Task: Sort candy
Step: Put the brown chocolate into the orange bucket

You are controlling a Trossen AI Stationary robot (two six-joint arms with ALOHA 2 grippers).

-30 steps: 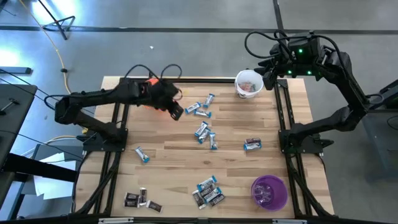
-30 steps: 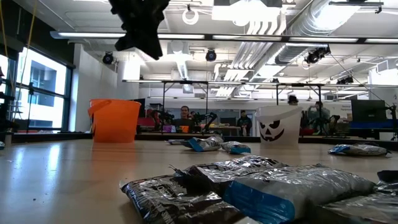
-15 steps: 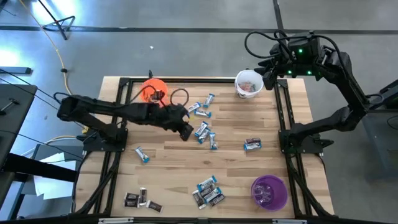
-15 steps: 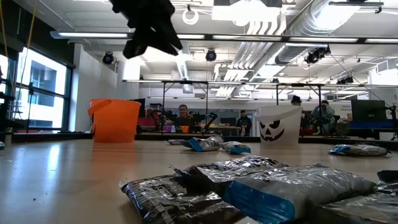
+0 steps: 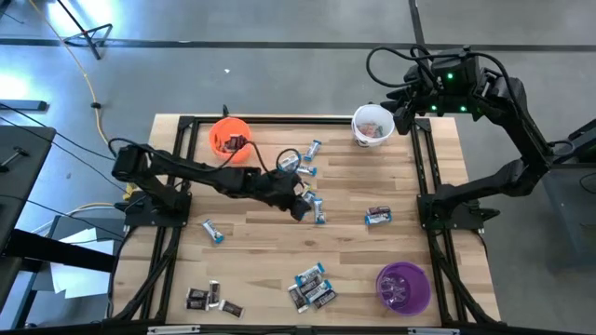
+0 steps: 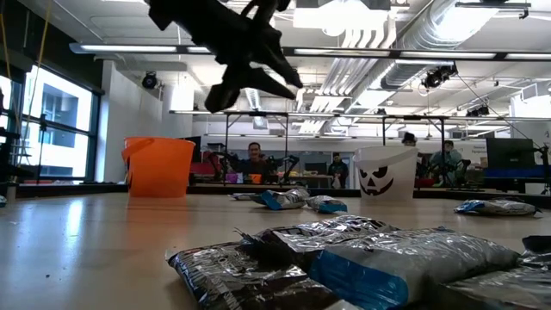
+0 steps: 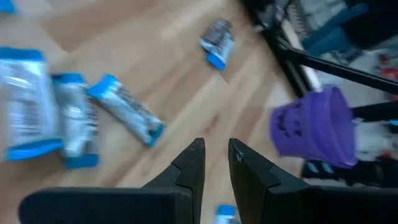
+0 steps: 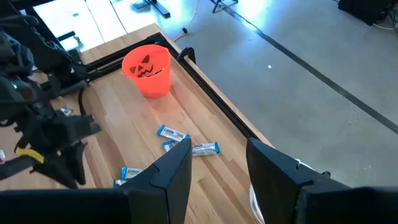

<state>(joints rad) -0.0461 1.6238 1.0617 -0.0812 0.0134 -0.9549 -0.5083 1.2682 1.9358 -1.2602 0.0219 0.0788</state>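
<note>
The left gripper point(image 5: 300, 207), fingers nearly together and empty, hangs over the middle cluster of blue-and-white candy point(image 5: 307, 200), far nearer it than the open, empty right gripper point(image 5: 402, 116) beside the white cup point(image 5: 372, 125).

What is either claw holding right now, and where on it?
Nothing. The left claw hangs over the central candy with a narrow empty gap; the right claw waits open by the white cup.
</note>
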